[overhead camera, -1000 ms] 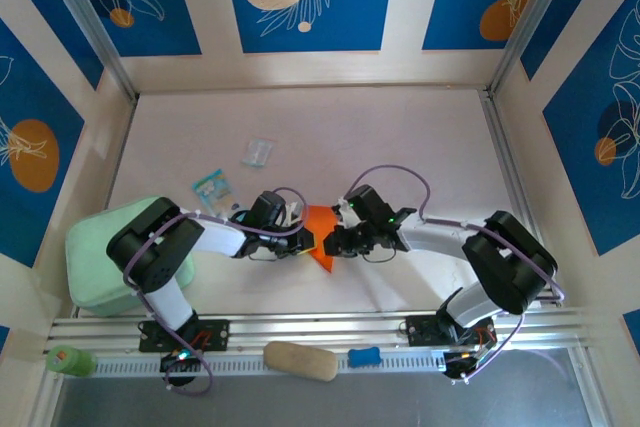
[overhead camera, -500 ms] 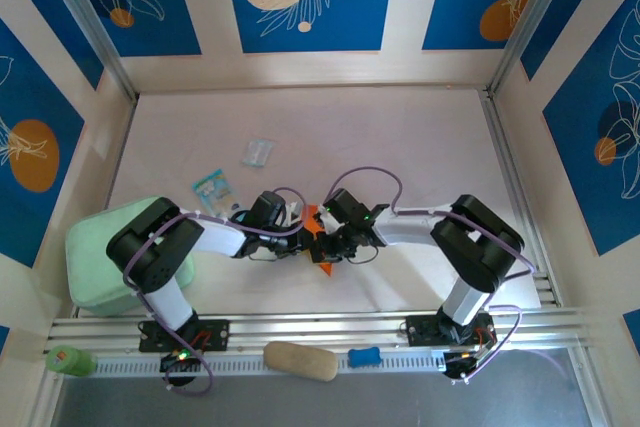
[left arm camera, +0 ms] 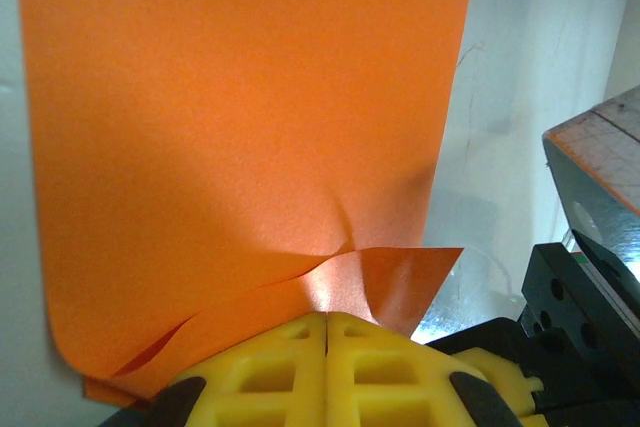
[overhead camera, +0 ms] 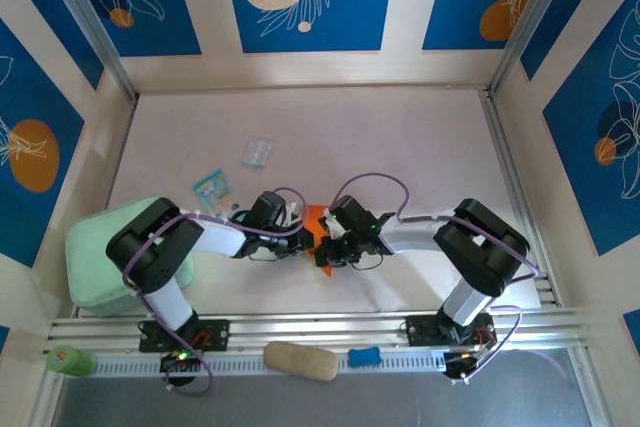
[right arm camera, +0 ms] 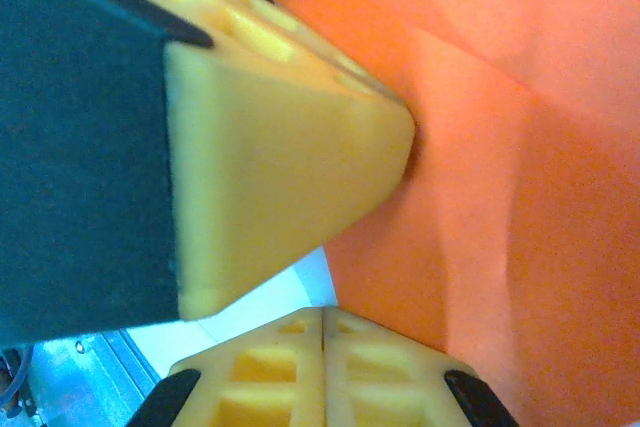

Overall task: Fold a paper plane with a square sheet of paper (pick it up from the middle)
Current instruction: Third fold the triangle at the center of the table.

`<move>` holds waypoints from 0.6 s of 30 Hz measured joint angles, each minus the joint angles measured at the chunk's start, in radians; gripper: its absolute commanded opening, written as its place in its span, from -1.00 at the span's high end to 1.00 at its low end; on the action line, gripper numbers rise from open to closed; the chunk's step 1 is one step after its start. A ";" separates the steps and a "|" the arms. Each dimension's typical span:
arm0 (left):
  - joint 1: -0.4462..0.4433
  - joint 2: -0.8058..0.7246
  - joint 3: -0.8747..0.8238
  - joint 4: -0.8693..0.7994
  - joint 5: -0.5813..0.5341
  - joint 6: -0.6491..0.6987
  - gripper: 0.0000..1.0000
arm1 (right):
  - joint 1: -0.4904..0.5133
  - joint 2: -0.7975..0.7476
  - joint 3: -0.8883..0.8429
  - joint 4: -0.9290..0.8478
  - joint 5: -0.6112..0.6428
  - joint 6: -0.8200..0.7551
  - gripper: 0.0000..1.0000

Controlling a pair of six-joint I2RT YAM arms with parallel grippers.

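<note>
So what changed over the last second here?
The right gripper swung in toward the left gripper and now sits over the orange paper, covering most of it; its elbow pulled inward too. The left gripper stayed shut on the paper. The blue-and-white packet and clear wrapper have not moved.

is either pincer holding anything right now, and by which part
The left pincer is shut on the orange paper, pinching a folded edge. Whether the right pincer grips it cannot be told.
</note>
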 measured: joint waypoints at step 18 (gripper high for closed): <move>0.000 0.000 0.000 -0.001 0.000 0.000 0.94 | -0.001 -0.188 0.005 -0.110 0.003 -0.027 0.82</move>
